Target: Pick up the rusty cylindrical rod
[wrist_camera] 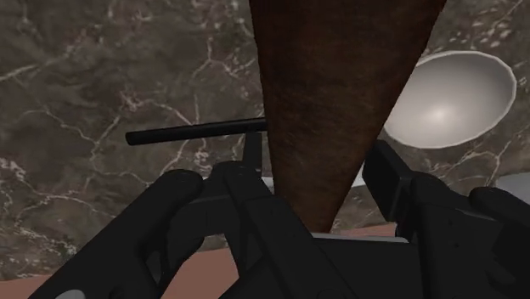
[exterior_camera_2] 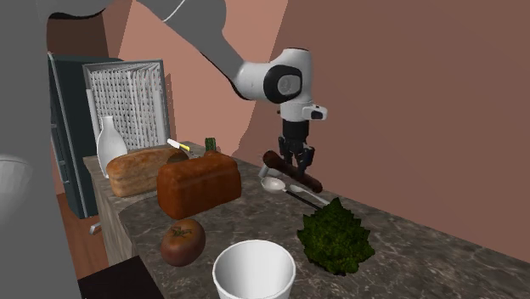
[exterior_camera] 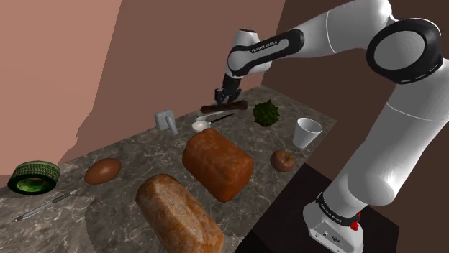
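Rod point(wrist_camera: 331, 93) runs through gripper point(wrist_camera: 316, 170), hold impossible to tell, in wrist view; shoulder view adds loaves point(exterior_camera: 216, 167).

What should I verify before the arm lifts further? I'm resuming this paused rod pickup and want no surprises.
1. Gripper placed at the rod: ok, it sits over about the middle of the brown rod's length.
2. Rod resting on the marble counter: no, it is already raised.
3. Firm grip on the rod: cannot tell.
4. Spoon clearance: ok, its bowl lies below the raised rod, so a lift should not nudge it.
5. Leafy green object and white cup: ok, both stand well apart from the rod.
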Controlling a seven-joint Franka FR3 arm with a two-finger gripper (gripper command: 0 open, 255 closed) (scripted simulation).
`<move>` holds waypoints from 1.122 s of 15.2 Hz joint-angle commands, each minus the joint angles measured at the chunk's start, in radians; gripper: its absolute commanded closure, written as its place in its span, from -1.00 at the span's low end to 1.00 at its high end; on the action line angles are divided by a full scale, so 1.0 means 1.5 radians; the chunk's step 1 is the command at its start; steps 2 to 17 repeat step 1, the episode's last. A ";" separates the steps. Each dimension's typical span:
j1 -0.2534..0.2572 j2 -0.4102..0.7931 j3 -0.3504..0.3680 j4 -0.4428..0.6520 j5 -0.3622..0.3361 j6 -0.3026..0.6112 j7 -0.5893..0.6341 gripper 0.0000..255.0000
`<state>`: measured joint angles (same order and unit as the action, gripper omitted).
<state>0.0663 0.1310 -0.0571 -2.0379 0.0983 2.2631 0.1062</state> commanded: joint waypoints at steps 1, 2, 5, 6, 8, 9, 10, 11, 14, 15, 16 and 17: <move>0.000 -0.002 0.000 0.004 -0.001 -0.006 0.001 1.00; 0.000 -0.002 0.000 0.004 -0.001 -0.006 0.001 1.00; 0.000 -0.002 0.000 0.004 -0.001 -0.006 0.001 1.00; 0.000 -0.002 0.000 0.004 -0.001 -0.006 0.001 1.00; 0.000 -0.002 0.000 0.004 -0.001 -0.006 0.001 1.00; 0.000 -0.002 0.000 0.004 -0.001 -0.006 0.001 1.00; 0.000 -0.002 0.000 0.004 -0.001 -0.006 0.001 1.00; 0.000 -0.002 0.000 0.004 -0.001 -0.006 0.001 1.00; 0.000 -0.002 0.000 0.004 -0.001 -0.006 0.001 1.00; 0.000 -0.002 0.000 0.004 -0.001 -0.006 0.001 1.00; 0.000 -0.002 0.000 0.004 -0.001 -0.006 0.001 1.00; 0.000 -0.002 0.000 0.004 -0.001 -0.006 0.001 1.00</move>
